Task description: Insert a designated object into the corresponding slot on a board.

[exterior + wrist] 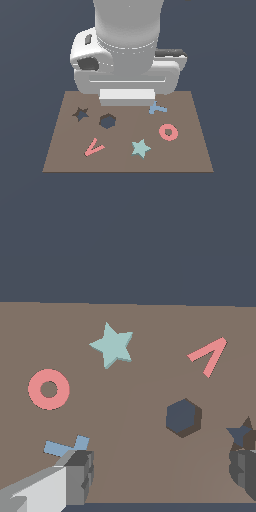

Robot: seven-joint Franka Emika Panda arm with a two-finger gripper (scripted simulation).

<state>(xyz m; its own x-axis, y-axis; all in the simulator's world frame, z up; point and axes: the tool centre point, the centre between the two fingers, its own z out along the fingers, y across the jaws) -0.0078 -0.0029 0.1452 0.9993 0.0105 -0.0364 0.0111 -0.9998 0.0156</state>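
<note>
The light-teal star (141, 147) lies flat on the brown board (175, 157), near its front edge; it also shows in the wrist view (113, 345). The dark star-shaped slot (80, 114) is at the board's back, on the exterior view's left; in the wrist view the slot (241, 433) is partly hidden behind one finger. My gripper (126, 97) hangs above the back middle of the board, well apart from the star. In the wrist view the gripper (160, 461) is open wide and holds nothing.
A dark hexagonal cutout (107, 121) sits beside the star slot. A pink V-shaped piece (93, 147), a pink ring (168, 132) and a blue T-shaped piece (157, 108) lie on the board. The T lies close to one finger (75, 476).
</note>
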